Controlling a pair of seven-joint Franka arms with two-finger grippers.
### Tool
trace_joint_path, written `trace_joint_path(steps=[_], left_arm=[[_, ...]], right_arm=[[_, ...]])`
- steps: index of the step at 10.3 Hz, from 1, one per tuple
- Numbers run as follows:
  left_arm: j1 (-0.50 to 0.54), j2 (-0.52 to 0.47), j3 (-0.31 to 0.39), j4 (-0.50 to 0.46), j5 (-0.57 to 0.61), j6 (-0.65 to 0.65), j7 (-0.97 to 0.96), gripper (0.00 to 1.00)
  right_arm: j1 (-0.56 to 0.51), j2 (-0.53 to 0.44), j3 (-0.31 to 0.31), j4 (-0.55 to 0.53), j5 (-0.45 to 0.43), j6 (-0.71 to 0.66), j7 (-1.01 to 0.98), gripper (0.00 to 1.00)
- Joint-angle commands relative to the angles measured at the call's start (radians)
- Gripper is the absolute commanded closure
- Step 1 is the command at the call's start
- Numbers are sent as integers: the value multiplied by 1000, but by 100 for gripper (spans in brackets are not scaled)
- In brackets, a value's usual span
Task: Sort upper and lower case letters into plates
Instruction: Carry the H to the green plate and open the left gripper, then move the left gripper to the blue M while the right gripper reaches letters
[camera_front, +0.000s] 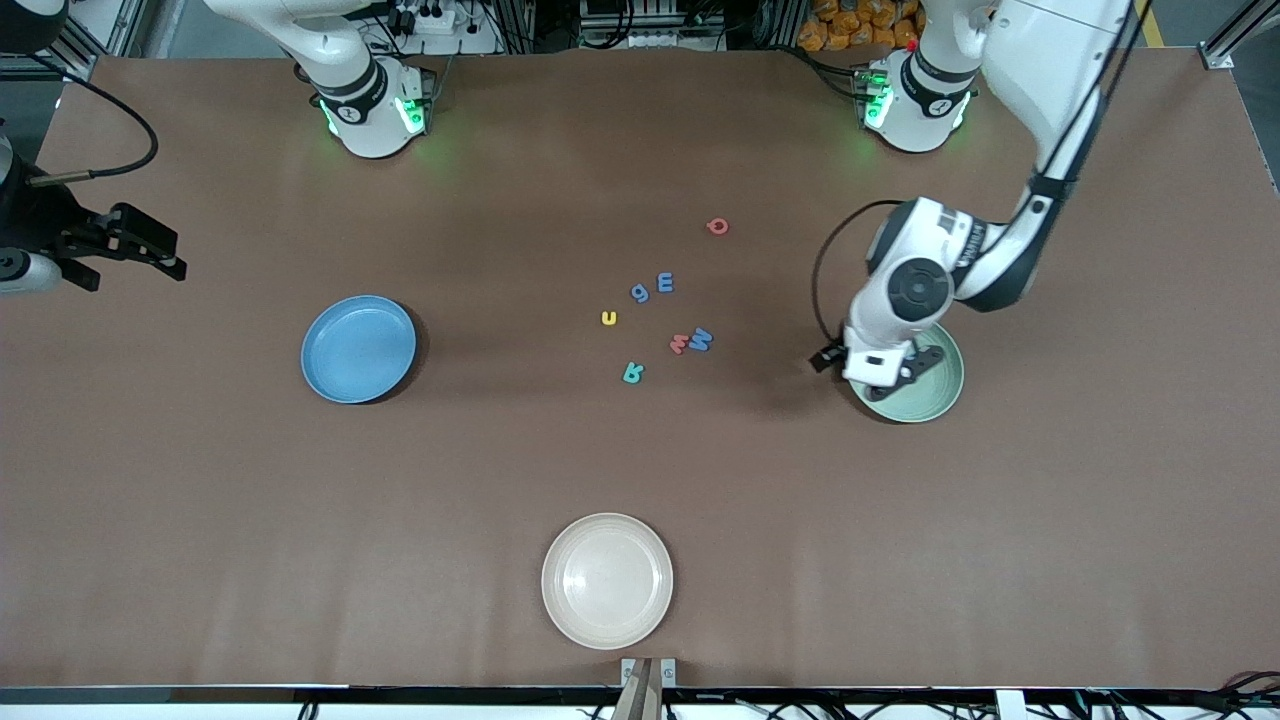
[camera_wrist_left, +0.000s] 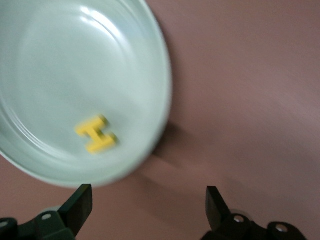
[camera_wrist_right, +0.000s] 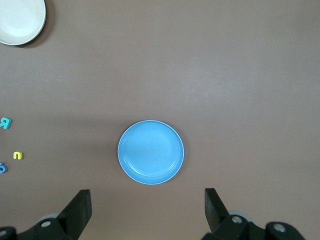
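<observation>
From the front camera, you have seven small flat toy letters (camera_front: 660, 315) lying loose around the middle of the brown table (camera_front: 200, 520): a red one (camera_front: 717, 226) nearest the robots' edge, a teal one (camera_front: 633, 373) nearest the camera. The bright blue round plastic plate (camera_front: 358, 348) sits toward the right arm's end, the pale mint green plate (camera_front: 925, 395) toward the left arm's end, a cream-white plate (camera_front: 607, 580) by the camera-side edge. The left gripper (camera_front: 880, 372) hangs over the mint plate; the right gripper (camera_front: 125, 245) waits over the table's end.

In the left wrist view, the left gripper (camera_wrist_left: 149, 202) is spread wide and empty; a yellow H (camera_wrist_left: 96, 133) lies in the mint plate (camera_wrist_left: 45, 50).

In the right wrist view, the right gripper (camera_wrist_right: 148, 207) is spread wide, empty, above the blue plate (camera_wrist_right: 150, 152).

The letters look light, thin and probably stiff: pinch each across its narrow edges, low against the table.
</observation>
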Motion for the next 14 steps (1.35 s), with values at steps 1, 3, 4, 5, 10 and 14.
trace_joint_path(steps=[1,3,4,5,10,14], left_arm=[[-63,21,3,49,-78,-1,-34,0],[-144,67,3,142,-142,3,-212,0],[-195,99,5,185,-141,3,-301,0],[-253,142,6,233,-129,3,-365,0],[-356,242,6,325,-128,3,-489,0],[-343,242,17,330,-132,1,-653,0]], right_arm=[[-16,-36,8,-23,-11,-15,-5,0],[-15,-25,8,-26,-11,-13,-5,0],[-15,-19,8,-28,-8,-9,-5,0],[-10,-13,9,-33,-6,4,-4,0],[43,42,74,-28,-2,47,174,0],[196,166,95,-33,-6,181,474,0]])
